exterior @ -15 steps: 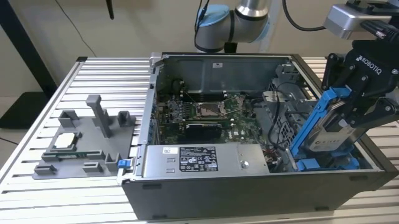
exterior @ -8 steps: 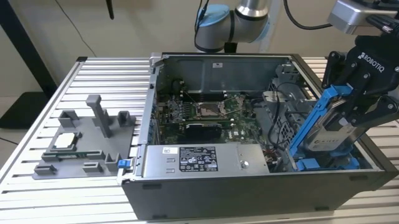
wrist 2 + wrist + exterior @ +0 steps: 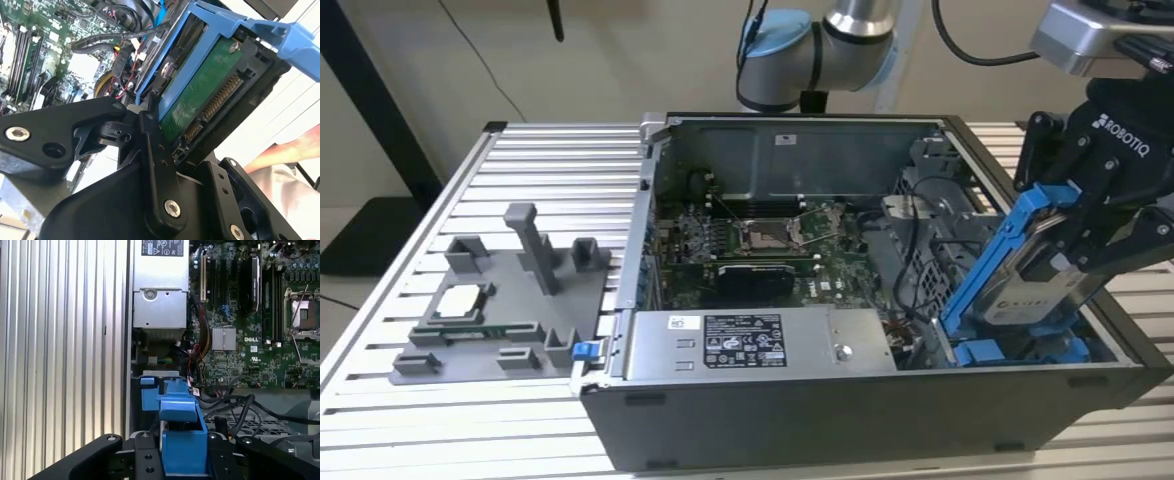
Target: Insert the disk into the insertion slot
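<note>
Fingers [image 3: 152, 150] clamp the disk [image 3: 1027, 280], tilted over the insertion slot [image 3: 994, 352]; alignment looks uncertain, and a skewed entry could jam.

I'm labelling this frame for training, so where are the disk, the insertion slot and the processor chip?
disk [image 3: 1037, 283]: exterior view, on its silver labelled face.
insertion slot [image 3: 1017, 352]: exterior view, on its blue rail.
processor chip [image 3: 460, 299]: exterior view, on its top face.
</note>
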Motion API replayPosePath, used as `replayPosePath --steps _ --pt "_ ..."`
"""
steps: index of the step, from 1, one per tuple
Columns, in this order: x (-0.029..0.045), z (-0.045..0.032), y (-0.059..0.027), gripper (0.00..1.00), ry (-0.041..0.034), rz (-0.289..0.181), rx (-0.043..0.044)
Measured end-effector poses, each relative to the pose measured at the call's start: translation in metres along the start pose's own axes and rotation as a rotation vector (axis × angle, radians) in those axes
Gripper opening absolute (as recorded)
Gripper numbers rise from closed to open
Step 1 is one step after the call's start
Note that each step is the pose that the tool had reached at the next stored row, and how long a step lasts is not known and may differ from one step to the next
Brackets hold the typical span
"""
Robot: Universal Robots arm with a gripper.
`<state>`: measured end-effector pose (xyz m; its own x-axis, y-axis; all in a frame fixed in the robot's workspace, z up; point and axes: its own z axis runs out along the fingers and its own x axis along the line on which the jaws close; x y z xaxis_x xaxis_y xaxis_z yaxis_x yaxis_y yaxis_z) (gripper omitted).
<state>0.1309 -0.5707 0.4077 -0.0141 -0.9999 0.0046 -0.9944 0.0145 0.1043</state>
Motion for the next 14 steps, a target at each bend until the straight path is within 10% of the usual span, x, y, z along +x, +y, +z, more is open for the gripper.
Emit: replayPosePath --steps 14 --pt "0.0 -0.0001 -0.0001 0.0 -0.0007 0.0 -0.0155"
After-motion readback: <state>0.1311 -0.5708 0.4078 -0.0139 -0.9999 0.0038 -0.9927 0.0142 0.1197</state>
